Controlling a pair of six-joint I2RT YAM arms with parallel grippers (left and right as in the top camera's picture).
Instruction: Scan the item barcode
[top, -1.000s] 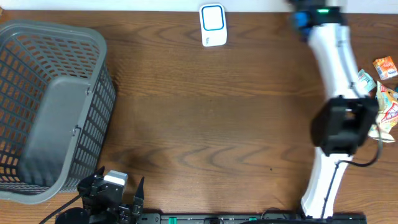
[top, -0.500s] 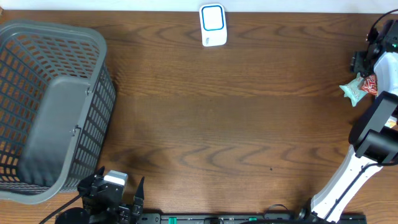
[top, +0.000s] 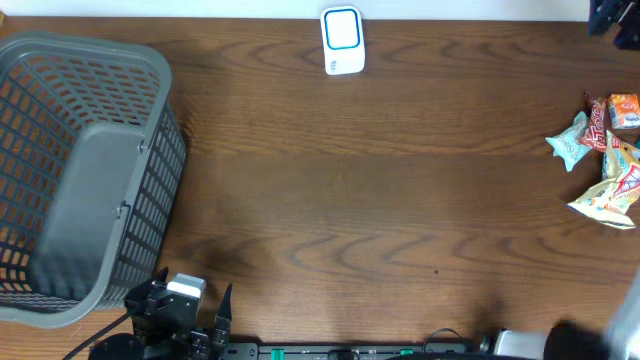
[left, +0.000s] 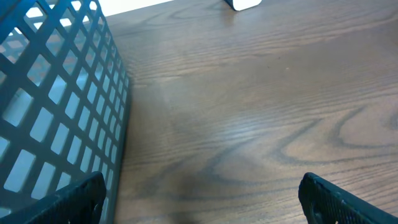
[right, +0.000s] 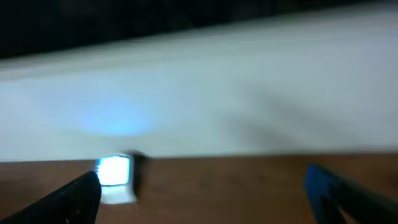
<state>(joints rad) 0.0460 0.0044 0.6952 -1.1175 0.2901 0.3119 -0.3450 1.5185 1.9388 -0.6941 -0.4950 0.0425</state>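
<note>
overhead: on the brown wooden table (top: 400, 200) i see the grey plastic lattice basket (top: 80, 170) filling the 9 o'clock side. the white barcode scanner with a blue-rimmed window (top: 341, 40) stands at 12 o'clock, near the far edge. the items to scan, a pile of crinkled snack packets (top: 610, 170) in teal, red, orange and yellow-white, lie on the wood at 3 o'clock, well apart from the scanner, with no gripper touching them. my left gripper (top: 193, 285) is parked at 7 o'clock, just beside the near corner of the basket, prongs spread. a dark piece of the right arm (top: 612, 14) pokes in at the 1 o'clock corner, and a blurred part of it shows at 5 o'clock.

left wrist: the left gripper's two dark fingertips sit at 7 and 5 o'clock, wide apart, with only bare wood between them, so it is open and carrying nothing. the basket wall rises along the 9 o'clock side, and the scanner's base just shows at 12 o'clock.

right wrist: the picture is smeared. the right gripper (right: 205, 193) has its fingertips far apart at 8 and 4 o'clock with nothing between them, so open and empty. the scanner glows pale blue at 8 o'clock on a strip of table, with a pale wall (right: 249, 93) behind it.
</note>
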